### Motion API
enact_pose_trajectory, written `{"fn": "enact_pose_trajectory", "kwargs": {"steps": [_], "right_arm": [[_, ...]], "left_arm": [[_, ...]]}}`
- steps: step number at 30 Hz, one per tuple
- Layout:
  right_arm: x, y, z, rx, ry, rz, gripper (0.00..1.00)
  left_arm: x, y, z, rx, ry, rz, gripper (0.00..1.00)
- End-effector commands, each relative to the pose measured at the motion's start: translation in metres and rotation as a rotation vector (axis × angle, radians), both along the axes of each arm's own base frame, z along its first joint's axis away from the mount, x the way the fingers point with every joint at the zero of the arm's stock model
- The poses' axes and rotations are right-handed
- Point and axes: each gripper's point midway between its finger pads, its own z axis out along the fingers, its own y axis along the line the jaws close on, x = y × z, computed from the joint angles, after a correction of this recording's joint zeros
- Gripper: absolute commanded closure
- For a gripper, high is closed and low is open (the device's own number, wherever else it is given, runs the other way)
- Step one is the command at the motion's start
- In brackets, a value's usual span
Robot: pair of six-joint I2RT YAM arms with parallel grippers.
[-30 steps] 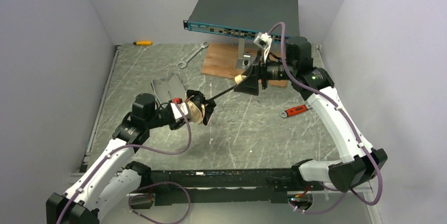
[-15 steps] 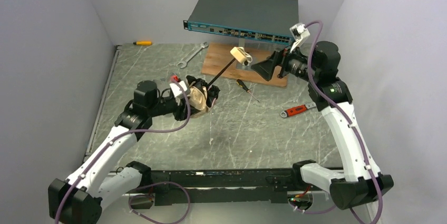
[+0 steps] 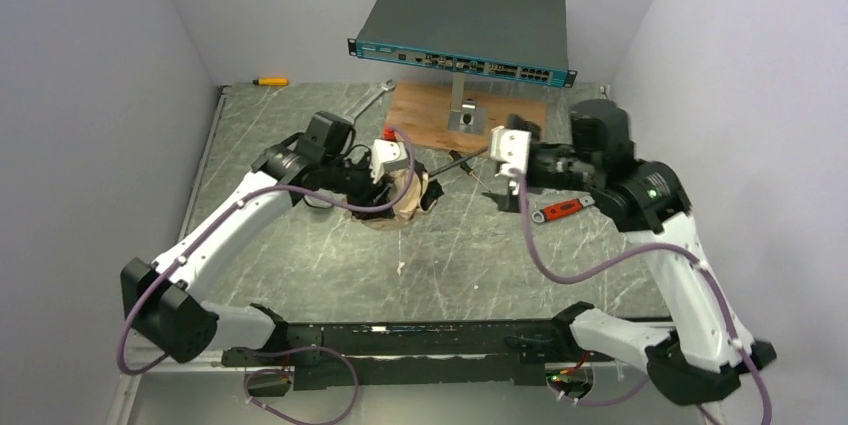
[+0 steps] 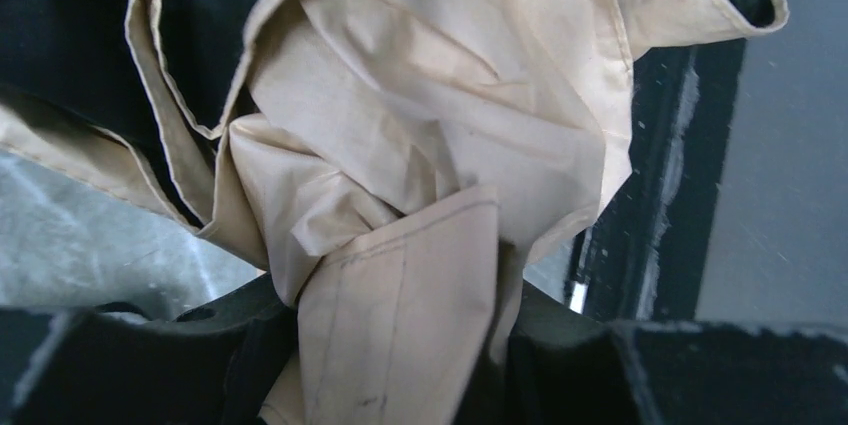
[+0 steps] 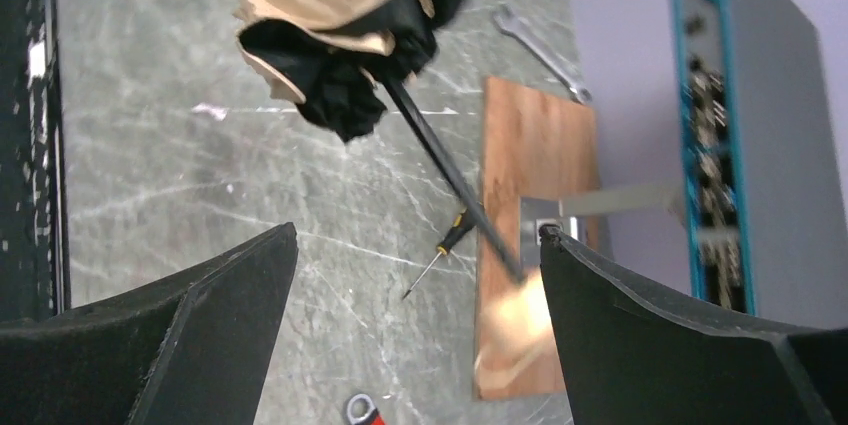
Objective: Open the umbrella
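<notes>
Left of centre on the table (image 3: 300, 255), your left gripper (image 4: 400, 355) is clenched on the umbrella (image 3: 408, 190), a crumpled cream-and-black bundle. Its black shaft (image 5: 440, 160) slants toward the wooden board (image 3: 420, 120). Your right gripper (image 5: 420, 325) hangs released, fingers spread wide, near the shaft's far end. Under the shaft lies one of two screwdrivers, the black-handled screwdriver (image 3: 460, 160). The yellow screwdriver (image 3: 270, 81) sits back left. You have two wrenches, a silver wrench (image 3: 365, 105) and a red-handled wrench (image 3: 560, 210). One network switch (image 3: 460, 25) stands on a post over the board.
</notes>
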Motion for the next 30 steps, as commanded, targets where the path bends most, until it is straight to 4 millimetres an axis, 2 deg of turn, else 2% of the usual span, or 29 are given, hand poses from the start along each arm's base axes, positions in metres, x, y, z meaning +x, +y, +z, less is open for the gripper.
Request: {"fn": "enact_pose_trajectory", "kwargs": {"steps": [1, 6, 8, 11, 16, 22, 25, 28, 30], "right_arm": [[-0.007, 0.015, -0.033, -0.232, -0.020, 0.148, 0.09], [-0.007, 0.021, -0.075, -0.402, -0.037, 0.207, 0.08], [-0.004, 0.022, -0.084, -0.449, -0.066, 0.213, 0.09], [0.004, 0.022, -0.099, -0.528, -0.065, 0.214, 0.16], [0.023, 0.016, -0.118, -0.624, -0.092, 0.174, 0.34], [0.025, 0.004, -0.149, -0.692, -0.108, 0.169, 0.38], [0.030, 0.002, -0.156, -0.708, -0.115, 0.147, 0.42], [0.035, 0.005, -0.153, -0.709, -0.119, 0.128, 0.54], [0.039, 0.008, -0.150, -0.712, -0.126, 0.116, 0.56]], "left_arm": [[-0.024, -0.003, 0.005, 0.067, 0.095, -0.097, 1.00], [-0.026, -0.006, 0.003, 0.127, 0.114, -0.131, 1.00], [-0.028, -0.005, 0.001, 0.150, 0.129, -0.139, 1.00], [-0.029, -0.003, 0.000, 0.170, 0.142, -0.141, 1.00], [-0.033, -0.001, -0.001, 0.175, 0.137, -0.141, 1.00], [-0.045, 0.001, -0.001, 0.149, 0.136, -0.187, 1.00], [-0.044, 0.003, -0.002, 0.151, 0.110, -0.182, 1.00], [-0.044, 0.006, -0.005, 0.178, 0.124, -0.183, 1.00], [-0.043, 0.006, -0.005, 0.183, 0.124, -0.177, 1.00]]}}
